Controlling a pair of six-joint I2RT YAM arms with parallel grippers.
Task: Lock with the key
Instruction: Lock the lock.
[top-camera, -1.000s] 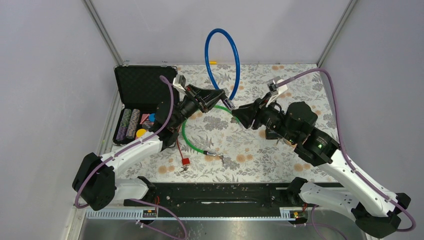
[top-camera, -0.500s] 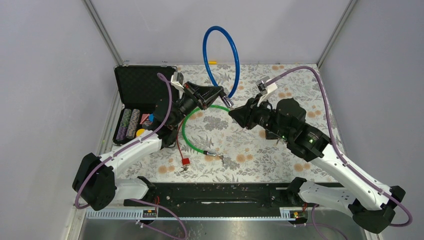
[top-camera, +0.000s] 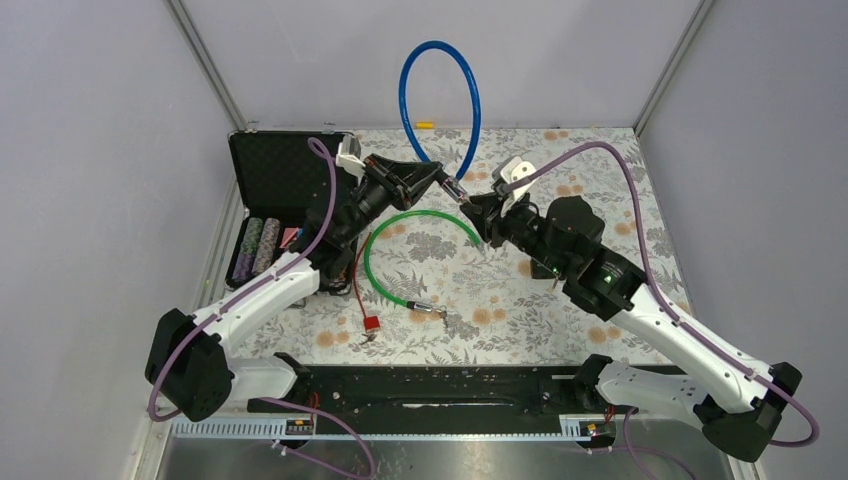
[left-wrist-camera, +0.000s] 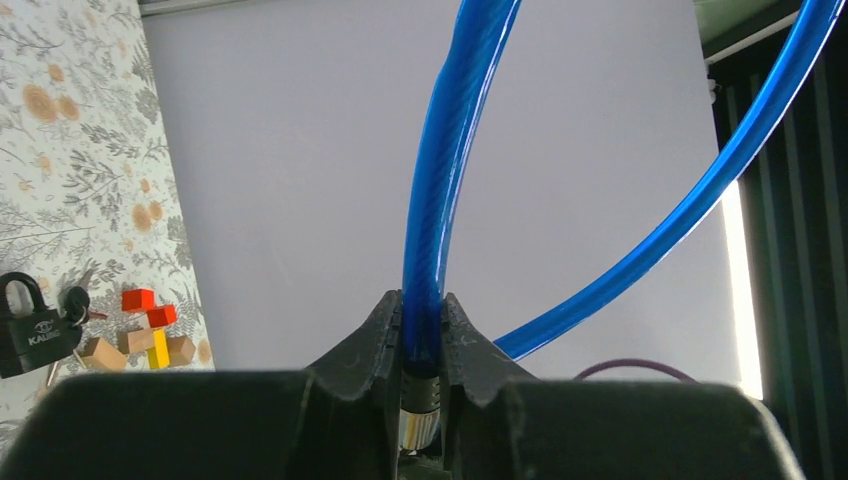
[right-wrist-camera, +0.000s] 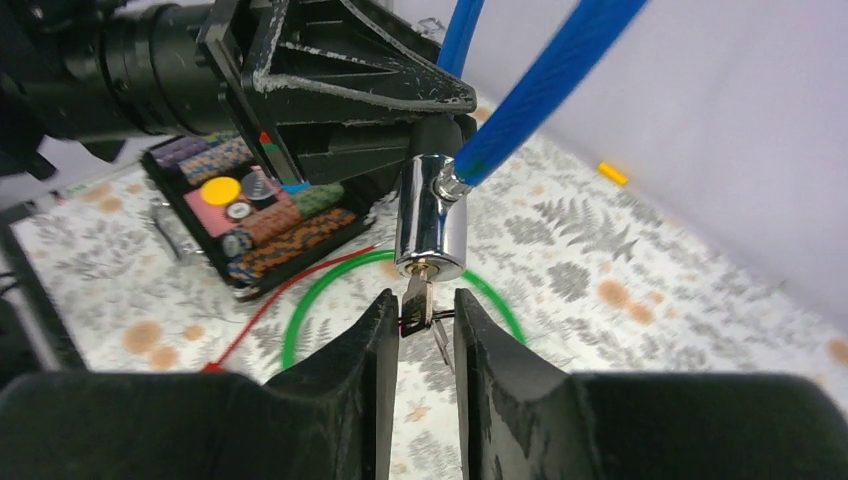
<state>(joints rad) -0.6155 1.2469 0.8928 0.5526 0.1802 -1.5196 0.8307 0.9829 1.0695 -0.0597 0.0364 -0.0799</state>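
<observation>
Between your right fingers (right-wrist-camera: 365, 350) sits the key (right-wrist-camera: 416, 298), the lock cylinder (right-wrist-camera: 432, 225) directly above it; the cable (left-wrist-camera: 440, 200) rises from between your left fingers (left-wrist-camera: 370, 335).

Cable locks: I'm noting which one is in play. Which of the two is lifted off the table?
The blue cable lock, clamped in the left gripper, loop in the air; the green cable lock lies on the table.
</observation>
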